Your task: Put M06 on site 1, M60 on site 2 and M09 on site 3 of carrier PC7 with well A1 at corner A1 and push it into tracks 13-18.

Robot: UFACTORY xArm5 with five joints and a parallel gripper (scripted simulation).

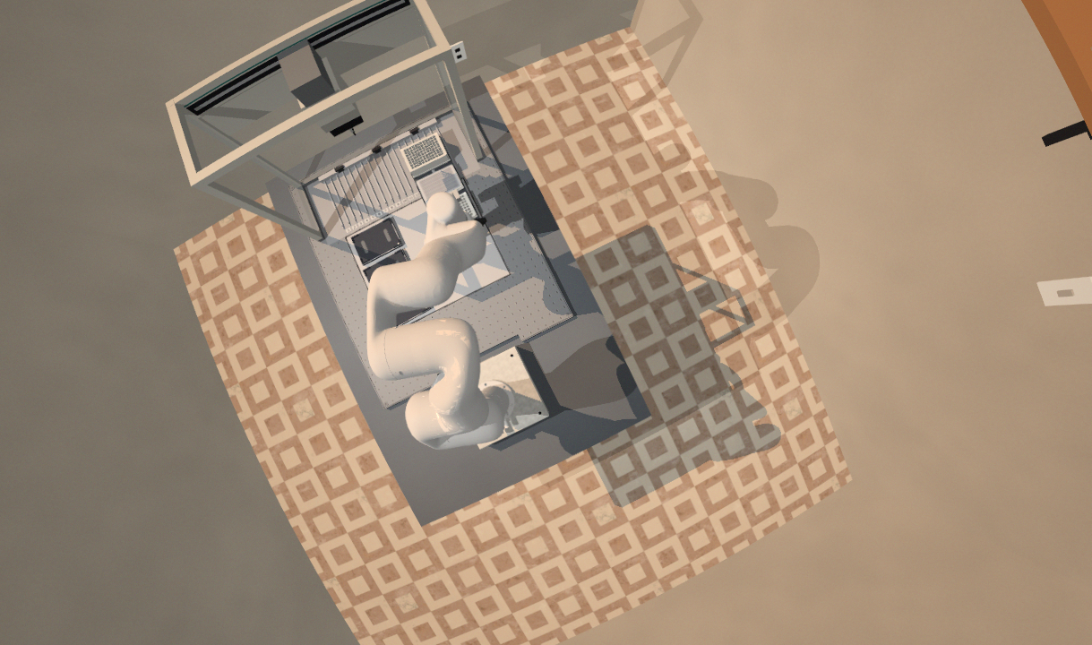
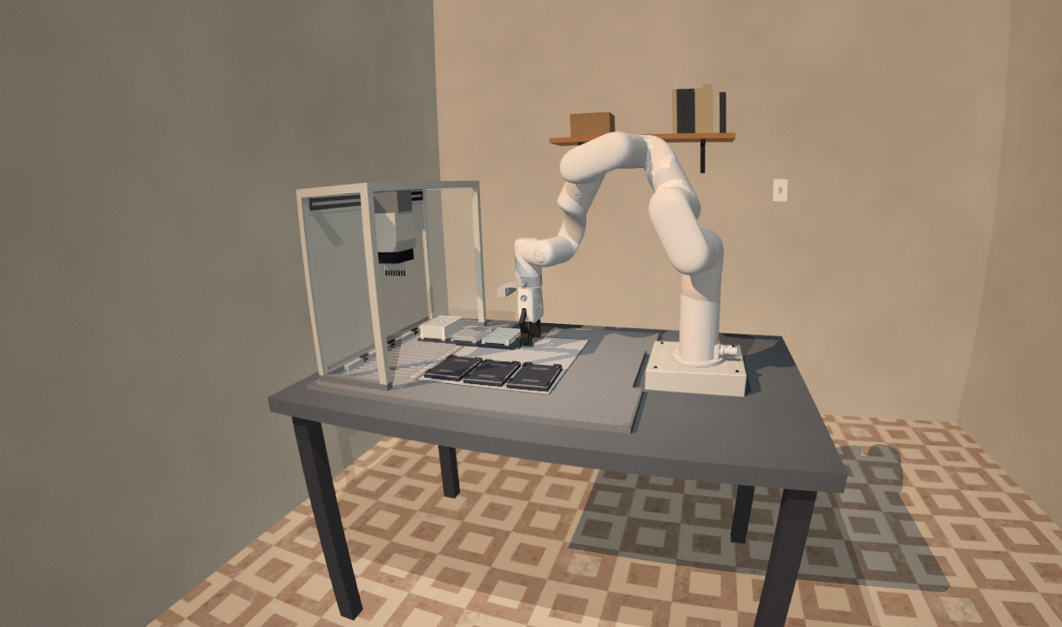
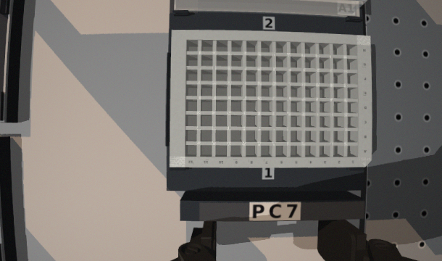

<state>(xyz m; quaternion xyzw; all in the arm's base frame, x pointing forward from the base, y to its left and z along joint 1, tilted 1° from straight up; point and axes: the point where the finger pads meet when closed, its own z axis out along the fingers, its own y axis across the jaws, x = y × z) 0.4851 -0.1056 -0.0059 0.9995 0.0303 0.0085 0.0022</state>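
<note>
Your arm [image 1: 421, 280] [image 2: 616, 151] arches out, its claw [image 2: 530, 336] [image 3: 267, 230] pointing down, open, seemingly touching the handle [image 3: 224, 211] at six o'clock of PC7 [image 3: 217, 179].

white rounded robot arm [image 1: 413, 280] [image 2: 679, 225]: smooth, satin-glossy | black gripper [image 2: 529, 327] [image 3: 267, 230]: matt, plastic-like | pale gridded rectangular plate [image 3: 272, 98]: matt, plastic-like | dark flat plate carrier [image 3: 221, 179]: matt | grey rectangular tabletop [image 1: 453, 501] [image 2: 721, 436]: smooth, low sheen | orange-brown wall shelf [image 2: 693, 136]: wood-like | beige wall [image 1: 934, 441] [image 2: 869, 273]: matt, faintly mottled
</note>
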